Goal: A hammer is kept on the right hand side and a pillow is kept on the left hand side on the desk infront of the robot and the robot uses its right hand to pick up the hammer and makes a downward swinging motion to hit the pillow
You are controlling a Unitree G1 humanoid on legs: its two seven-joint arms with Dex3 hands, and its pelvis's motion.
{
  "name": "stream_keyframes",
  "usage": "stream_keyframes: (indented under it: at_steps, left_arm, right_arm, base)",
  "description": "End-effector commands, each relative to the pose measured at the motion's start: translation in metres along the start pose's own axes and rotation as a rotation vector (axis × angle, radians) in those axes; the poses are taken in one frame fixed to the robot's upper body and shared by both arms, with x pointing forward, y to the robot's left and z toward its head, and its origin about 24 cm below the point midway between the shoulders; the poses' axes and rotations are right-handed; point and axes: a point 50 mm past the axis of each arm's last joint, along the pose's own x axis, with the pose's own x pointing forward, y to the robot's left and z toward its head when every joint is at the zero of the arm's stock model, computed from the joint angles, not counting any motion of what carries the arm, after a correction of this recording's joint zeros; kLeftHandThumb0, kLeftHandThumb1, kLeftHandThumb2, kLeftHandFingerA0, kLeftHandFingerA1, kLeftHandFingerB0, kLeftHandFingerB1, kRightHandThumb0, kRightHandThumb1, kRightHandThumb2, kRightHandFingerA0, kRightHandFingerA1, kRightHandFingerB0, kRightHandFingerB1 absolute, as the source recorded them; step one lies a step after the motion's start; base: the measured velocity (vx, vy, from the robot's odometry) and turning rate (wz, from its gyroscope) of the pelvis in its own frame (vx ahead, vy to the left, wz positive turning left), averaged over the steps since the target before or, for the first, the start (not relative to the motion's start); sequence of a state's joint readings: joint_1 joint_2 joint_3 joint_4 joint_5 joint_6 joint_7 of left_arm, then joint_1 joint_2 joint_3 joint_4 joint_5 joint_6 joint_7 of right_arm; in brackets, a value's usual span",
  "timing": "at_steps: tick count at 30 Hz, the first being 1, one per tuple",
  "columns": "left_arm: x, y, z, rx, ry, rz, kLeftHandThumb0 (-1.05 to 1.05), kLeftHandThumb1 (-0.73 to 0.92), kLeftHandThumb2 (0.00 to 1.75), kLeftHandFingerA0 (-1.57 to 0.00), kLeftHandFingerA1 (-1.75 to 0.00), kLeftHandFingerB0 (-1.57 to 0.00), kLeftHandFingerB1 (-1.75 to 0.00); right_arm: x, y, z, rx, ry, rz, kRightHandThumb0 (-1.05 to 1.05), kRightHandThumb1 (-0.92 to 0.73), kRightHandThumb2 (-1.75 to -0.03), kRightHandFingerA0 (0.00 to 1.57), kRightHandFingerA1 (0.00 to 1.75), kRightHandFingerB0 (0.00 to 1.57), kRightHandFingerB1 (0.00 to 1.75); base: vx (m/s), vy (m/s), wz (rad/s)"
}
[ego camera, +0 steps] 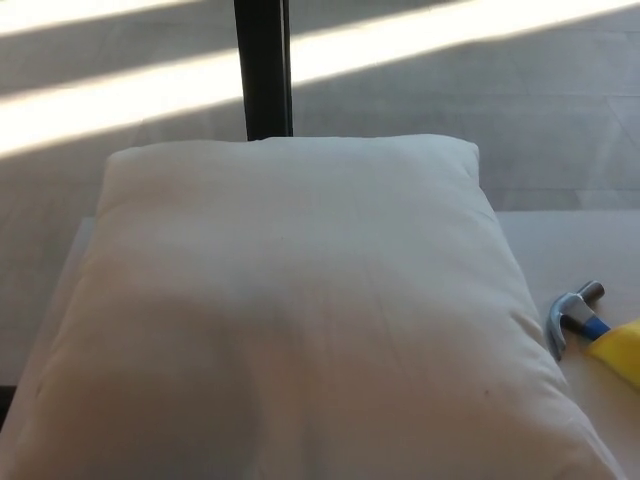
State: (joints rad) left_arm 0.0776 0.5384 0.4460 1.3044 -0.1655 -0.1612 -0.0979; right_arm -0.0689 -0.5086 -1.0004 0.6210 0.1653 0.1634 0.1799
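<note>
A large white pillow (pixel 290 310) fills most of the head view and covers the left and middle of the desk. To its right lies the hammer (pixel 590 325), with a grey metal head, a blue neck and a yellow grip that runs off the picture's right edge. The hammer's claw almost touches the pillow's right side. Neither of my hands shows in the frame.
A strip of pale desk (pixel 570 250) shows to the right of the pillow. Behind the desk a black post (pixel 264 65) stands upright. The grey floor (pixel 480 110) beyond carries bright bands of sunlight.
</note>
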Motion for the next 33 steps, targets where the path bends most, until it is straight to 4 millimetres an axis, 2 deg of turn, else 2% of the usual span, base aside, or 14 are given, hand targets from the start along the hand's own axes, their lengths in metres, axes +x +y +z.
stream_keyframes:
  at_steps: [1,2,3,5,6,7,8,9,10,18,20,24,28,33]
  left_arm:
    - [-0.001,0.009,0.001,0.013,0.004,0.028,-0.61,0.75,0.62,-0.56,-0.62,-0.65,-0.51]
    - [-0.001,0.009,0.001,0.015,0.0,0.018,-0.6,0.76,0.63,-0.58,-0.62,-0.62,-0.5]
    - [-0.001,0.009,0.001,0.009,-0.001,0.013,-0.6,0.76,0.63,-0.58,-0.61,-0.61,-0.5]
    - [-0.001,0.005,0.0,-0.019,-0.001,0.002,-0.59,0.75,0.62,-0.59,-0.61,-0.58,-0.49]
    - [-0.001,0.003,-0.002,-0.014,-0.001,0.0,-0.59,0.75,0.62,-0.62,-0.62,-0.59,-0.5]
    - [-0.001,0.003,-0.003,-0.039,0.011,0.015,-0.6,0.73,0.62,-0.66,-0.62,-0.64,-0.52]
    - [-0.001,0.004,-0.004,-0.047,0.012,0.015,-0.6,0.73,0.62,-0.64,-0.64,-0.67,-0.54]
    - [-0.002,0.003,-0.005,-0.026,0.005,0.015,-0.6,0.74,0.62,-0.65,-0.64,-0.65,-0.53]
    - [-0.002,0.003,-0.005,-0.032,0.012,0.014,-0.59,0.74,0.62,-0.65,-0.63,-0.64,-0.52]
    - [-0.002,0.005,-0.005,0.01,0.012,0.005,-0.59,0.76,0.62,-0.61,-0.63,-0.59,-0.5]
    - [-0.002,0.005,-0.006,0.017,0.011,0.01,-0.6,0.76,0.62,-0.59,-0.62,-0.6,-0.5]
    - [-0.002,0.003,-0.007,0.009,0.019,0.01,-0.59,0.75,0.62,-0.59,-0.62,-0.6,-0.5]
    - [-0.002,0.003,-0.008,-0.003,0.023,0.011,-0.6,0.75,0.62,-0.6,-0.62,-0.6,-0.5]
    - [-0.002,0.004,-0.006,0.031,0.018,-0.009,-0.6,0.78,0.63,-0.58,-0.6,-0.56,-0.48]
  right_arm:
    - [0.003,0.01,-0.053,0.507,0.312,-0.32,-0.46,-0.54,-0.85,0.0,0.25,0.15,0.46]
    - [0.003,0.016,-0.06,0.486,0.328,-0.3,-0.46,-0.68,-0.84,0.0,0.14,0.05,0.34]
    - [0.002,0.017,-0.063,0.466,0.334,-0.298,-0.41,-0.79,-0.64,0.0,0.25,0.06,0.3]
    - [-0.002,0.019,-0.073,0.43,0.364,-0.332,-0.42,-0.78,-0.63,0.0,0.29,0.09,0.31]
    - [-0.008,0.027,-0.089,0.457,0.424,-0.288,-0.47,-0.8,-0.63,0.0,0.19,0.01,0.24]
    - [-0.015,0.036,-0.105,0.442,0.516,-0.229,-0.55,-0.81,-0.78,0.07,0.27,0.11,0.35]
    - [-0.018,0.039,-0.112,0.364,0.567,-0.202,-0.54,-0.85,-0.65,0.29,0.64,0.19,0.34]
    - [-0.023,0.041,-0.119,0.362,0.58,-0.187,-0.59,-0.69,-0.92,0.25,0.59,0.16,0.46]
    - [-0.025,0.041,-0.123,0.337,0.581,-0.177,-0.56,-0.82,-0.64,0.32,0.55,0.24,0.39]
    - [-0.036,0.04,-0.136,0.302,0.538,-0.129,-0.51,-0.76,-0.62,0.38,0.49,0.3,0.36]
    - [-0.037,0.04,-0.138,0.308,0.531,-0.128,-0.48,-0.78,-0.63,0.4,0.55,0.4,0.43]
    - [-0.036,0.04,-0.135,0.289,0.521,-0.118,-0.48,-0.78,-0.63,0.43,0.55,0.37,0.4]
    - [-0.036,0.042,-0.136,0.343,0.52,-0.11,-0.52,-0.76,-0.63,0.38,0.48,0.47,0.5]
    - [-0.038,0.045,-0.14,0.315,0.529,-0.07,-0.52,-0.75,-0.62,0.47,0.5,0.37,0.4]
  base:
    - [0.0,0.0,0.0]
    - [0.0,0.0,0.0]
    - [0.0,0.0,0.0]
    - [0.0,0.0,0.0]
    - [0.0,0.0,0.0]
    - [0.0,0.0,0.0]
    - [0.0,0.0,0.0]
    - [0.0,0.0,0.0]
    - [0.0,0.0,0.0]
    - [0.0,0.0,0.0]
    - [0.0,0.0,0.0]
    - [0.0,0.0,0.0]
    - [0.0,0.0,0.0]
    - [0.0,0.0,0.0]
